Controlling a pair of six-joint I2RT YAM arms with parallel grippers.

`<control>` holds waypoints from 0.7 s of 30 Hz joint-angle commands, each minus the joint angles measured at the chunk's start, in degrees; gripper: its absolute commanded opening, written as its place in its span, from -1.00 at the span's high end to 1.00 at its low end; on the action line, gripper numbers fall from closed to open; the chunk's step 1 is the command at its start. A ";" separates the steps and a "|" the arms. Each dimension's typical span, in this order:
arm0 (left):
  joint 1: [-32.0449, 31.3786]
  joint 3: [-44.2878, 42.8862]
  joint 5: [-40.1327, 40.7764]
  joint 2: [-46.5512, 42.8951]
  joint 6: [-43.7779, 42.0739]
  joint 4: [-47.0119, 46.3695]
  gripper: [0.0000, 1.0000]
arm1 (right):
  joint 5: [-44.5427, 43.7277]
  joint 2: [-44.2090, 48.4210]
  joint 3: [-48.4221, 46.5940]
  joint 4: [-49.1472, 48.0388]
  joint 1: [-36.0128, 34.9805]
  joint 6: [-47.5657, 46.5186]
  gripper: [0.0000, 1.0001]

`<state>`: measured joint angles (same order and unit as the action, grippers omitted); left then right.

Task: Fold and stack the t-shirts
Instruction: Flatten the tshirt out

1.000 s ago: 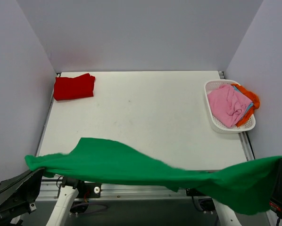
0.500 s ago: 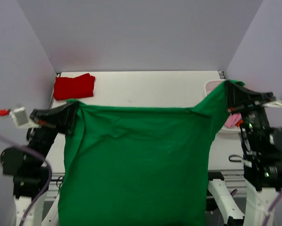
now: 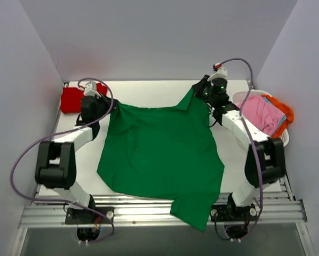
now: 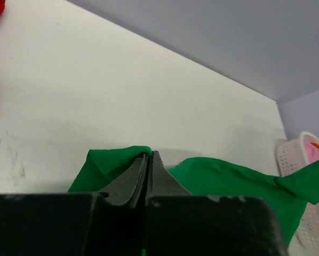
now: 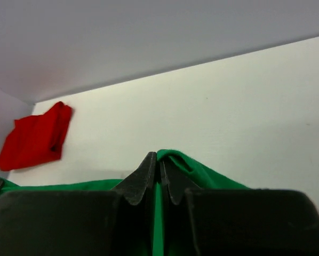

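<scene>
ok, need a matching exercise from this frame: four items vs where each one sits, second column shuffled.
Items
1. green t-shirt
2. red t-shirt
3. pink t-shirt
4. orange t-shirt

Places
a. far left corner of the table
b. on top in the white basket
c. spread across the table, far corners pinched by the left claw and right claw
d. in the basket, showing at its right rim beside the pink one

Pairs: 1-c, 2-a, 3-b, 4-d
</scene>
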<state>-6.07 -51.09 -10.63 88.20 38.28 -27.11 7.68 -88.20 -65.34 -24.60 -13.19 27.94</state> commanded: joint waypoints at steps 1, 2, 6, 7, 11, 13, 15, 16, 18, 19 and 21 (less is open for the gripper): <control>2.72 -10.84 0.45 15.73 -0.32 -14.62 0.95 | -5.39 -14.59 -14.31 -8.27 0.01 -4.04 1.00; 3.86 -16.53 0.09 19.25 2.04 -14.63 0.95 | -5.66 -18.46 -18.29 -7.75 0.01 -4.12 1.00; 5.80 -29.46 -2.55 32.09 8.12 -11.92 -0.90 | -7.50 -36.30 -41.06 5.51 -0.69 -4.56 -0.27; 5.80 -31.59 -1.77 32.73 8.30 -7.82 -0.88 | -12.03 -37.29 -45.62 6.57 -2.00 -6.57 -0.78; 8.79 -34.26 3.93 30.55 8.47 -2.77 -0.88 | -18.58 -36.96 -47.78 7.46 -3.51 -9.93 -1.00; 9.23 -31.27 6.14 26.77 8.65 -3.64 -0.88 | -18.93 -34.85 -47.08 7.37 -3.60 -9.58 -1.00; 9.23 -29.43 9.13 22.39 8.39 -3.39 -0.88 | -19.55 -31.18 -43.83 6.32 -3.95 -9.40 -1.00; 9.14 -27.59 9.66 20.80 8.13 -3.21 -0.88 | -19.72 -29.67 -42.08 5.62 -4.12 -9.40 -1.00; 9.14 -25.47 11.32 15.63 7.25 -2.33 -0.88 | -19.81 -24.33 -35.86 3.08 -5.08 -9.75 -1.00; 9.05 -23.11 12.29 13.94 6.46 -1.20 -0.88 | -20.07 -22.56 -33.56 2.20 -5.53 -9.92 -1.00; 8.88 -20.29 14.05 8.51 5.84 -0.31 -0.88 | -20.95 -17.82 -28.03 1.57 -6.05 -8.62 -1.00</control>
<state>3.29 -74.35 -1.15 105.06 45.82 -28.18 -10.04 -115.37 -98.54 -18.26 -18.35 19.38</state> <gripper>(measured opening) 0.938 0.998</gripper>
